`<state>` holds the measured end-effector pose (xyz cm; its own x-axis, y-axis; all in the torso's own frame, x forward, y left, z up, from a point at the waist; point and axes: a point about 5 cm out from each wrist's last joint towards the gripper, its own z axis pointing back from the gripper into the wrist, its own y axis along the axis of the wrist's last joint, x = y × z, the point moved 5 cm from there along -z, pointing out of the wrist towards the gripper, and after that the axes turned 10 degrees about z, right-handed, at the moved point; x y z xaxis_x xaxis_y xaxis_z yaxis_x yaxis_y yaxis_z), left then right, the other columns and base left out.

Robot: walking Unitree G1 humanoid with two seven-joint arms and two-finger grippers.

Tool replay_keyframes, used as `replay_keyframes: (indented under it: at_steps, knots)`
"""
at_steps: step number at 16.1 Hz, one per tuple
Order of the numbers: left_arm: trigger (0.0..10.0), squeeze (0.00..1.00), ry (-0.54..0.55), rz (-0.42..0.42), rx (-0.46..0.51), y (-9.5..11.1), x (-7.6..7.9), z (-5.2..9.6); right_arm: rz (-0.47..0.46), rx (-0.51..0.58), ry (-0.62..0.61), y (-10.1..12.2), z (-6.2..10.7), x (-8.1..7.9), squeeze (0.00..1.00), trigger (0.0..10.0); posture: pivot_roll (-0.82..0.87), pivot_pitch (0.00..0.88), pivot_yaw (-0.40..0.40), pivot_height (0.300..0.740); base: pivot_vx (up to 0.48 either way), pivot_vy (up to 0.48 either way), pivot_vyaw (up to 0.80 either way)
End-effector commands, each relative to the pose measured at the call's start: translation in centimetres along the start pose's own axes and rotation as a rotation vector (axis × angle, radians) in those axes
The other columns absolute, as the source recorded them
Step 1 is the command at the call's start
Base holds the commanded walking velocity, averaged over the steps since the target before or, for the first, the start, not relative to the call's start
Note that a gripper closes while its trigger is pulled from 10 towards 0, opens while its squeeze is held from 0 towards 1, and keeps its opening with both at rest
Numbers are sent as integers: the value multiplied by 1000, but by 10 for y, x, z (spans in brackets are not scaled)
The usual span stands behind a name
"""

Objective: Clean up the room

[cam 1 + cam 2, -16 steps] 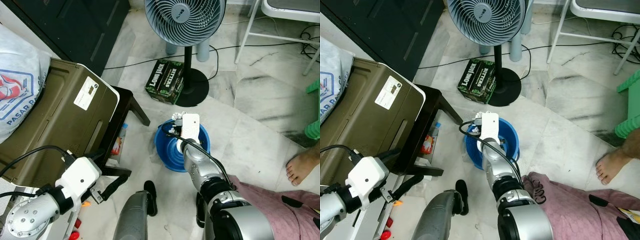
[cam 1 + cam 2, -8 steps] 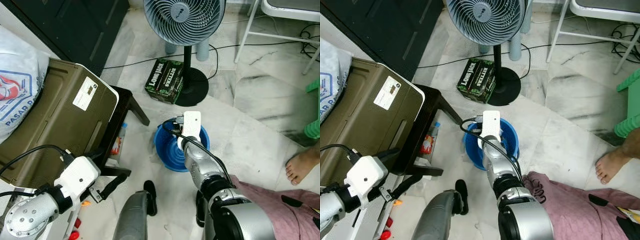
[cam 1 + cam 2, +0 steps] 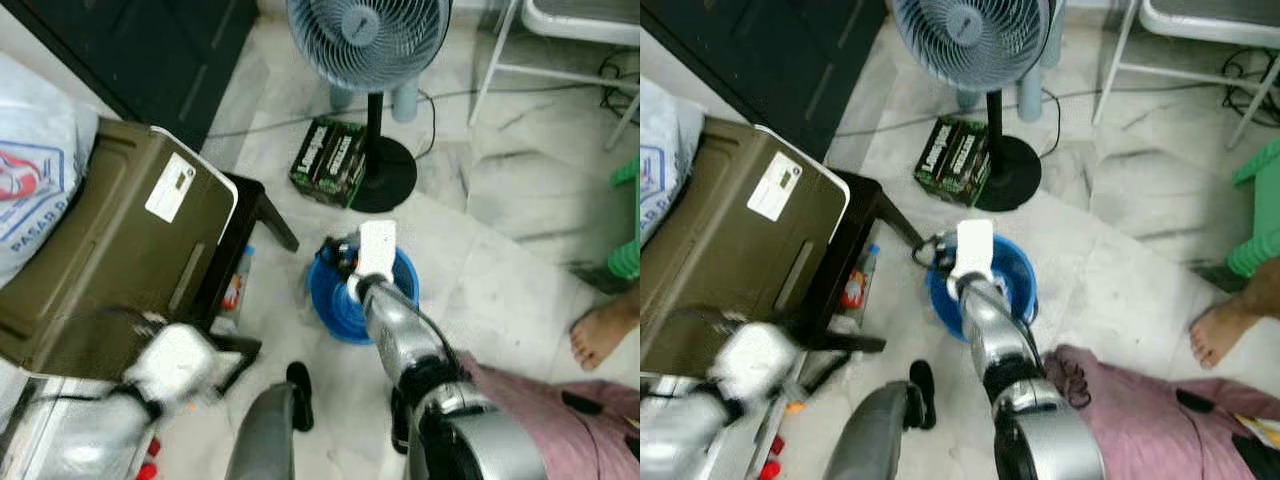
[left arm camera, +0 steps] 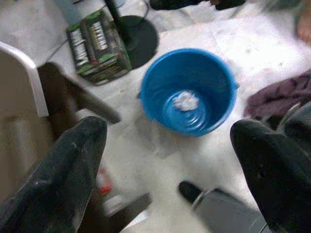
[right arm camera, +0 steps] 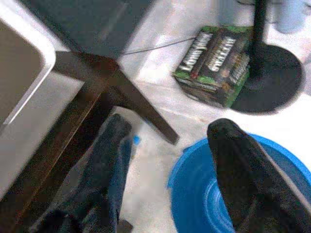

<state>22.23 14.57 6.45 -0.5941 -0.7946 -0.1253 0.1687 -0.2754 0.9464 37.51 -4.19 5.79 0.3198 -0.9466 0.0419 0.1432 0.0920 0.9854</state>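
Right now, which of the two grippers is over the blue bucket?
The right gripper, reaching forward at the rim of the blue bucket. The left gripper hangs back by the olive case, away from the bucket.

I read "LONG JACK" and "BITTERS" in pale letters on the green-and-black carton, which lies beyond my right fingertips. The white label on the olive case is too blurred to read, but the sack's red-and-blue print says "PASAR".
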Motion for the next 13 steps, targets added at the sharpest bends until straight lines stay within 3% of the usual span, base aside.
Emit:
replay_keyframes:
  at_steps: [1,4,6,7,8,9,10,13]
  knots:
    - [10000,0,24,-12,-17,-12,2,-6,2,-12,93,-16,12,-22,1000,10000,179,309,158,740,0,0,0]
    - [10000,0,44,11,51,-11,9,-36,111,23,140,-27,38,-7,1000,10000,79,261,136,740,0,0,0]
    - [10000,0,-1,10,104,-9,28,-60,207,81,96,-15,53,18,1000,10000,26,229,124,740,0,0,0]
    - [10000,0,0,3,131,1,13,-61,212,82,65,-14,58,28,1000,10000,3,212,121,740,0,0,0]
    - [10000,0,9,-6,181,26,-5,-64,197,83,6,-12,69,43,1000,10000,-26,182,111,740,0,0,0]
    - [10000,0,18,-8,226,44,-9,-70,166,79,-54,-12,82,57,1000,10000,-44,160,105,740,0,0,0]
    - [10000,0,28,-9,249,51,-9,-73,120,77,-92,-13,92,65,1000,10000,-60,137,97,740,0,0,0]
    - [10000,0,105,13,311,62,-14,-80,125,99,-259,-12,126,94,1000,10000,-113,45,62,740,0,0,0]
